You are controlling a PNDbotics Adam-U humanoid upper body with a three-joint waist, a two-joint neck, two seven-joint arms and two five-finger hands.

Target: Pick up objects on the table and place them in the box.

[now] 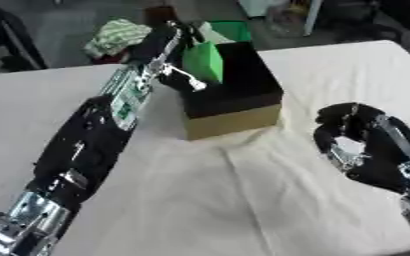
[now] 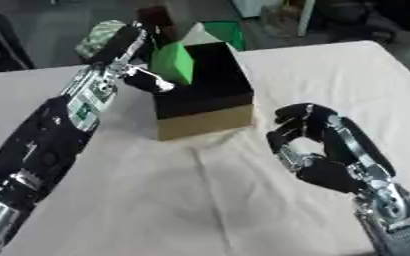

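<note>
The left hand (image 1: pixel 175 47) reaches far across the surface, its long black and silver arm stretched from the near left corner up to the box. Its fingers are curled round a green block (image 1: pixel 202 61), pinching it at the side, and the block hangs tilted at the left rim of the box (image 1: pixel 235 102), partly above the dark opening. The box is a small carton with a black upper part and plain tan cardboard walls below; it stands on the white cloth (image 1: pixel 243 200) that covers the surface, a little left of the middle and towards the far edge.

The right hand (image 2: pixel 309 145) sits at the near right, well apart from the box, resting above the cloth with its fingers bent inward in a hooked pose and nothing between them.

Beyond the far edge of the surface, behind the left hand, a bundle of pale green and white fabric (image 1: pixel 117 36) lies on the floor, and a green container (image 1: pixel 233 29) stands just behind the box.
</note>
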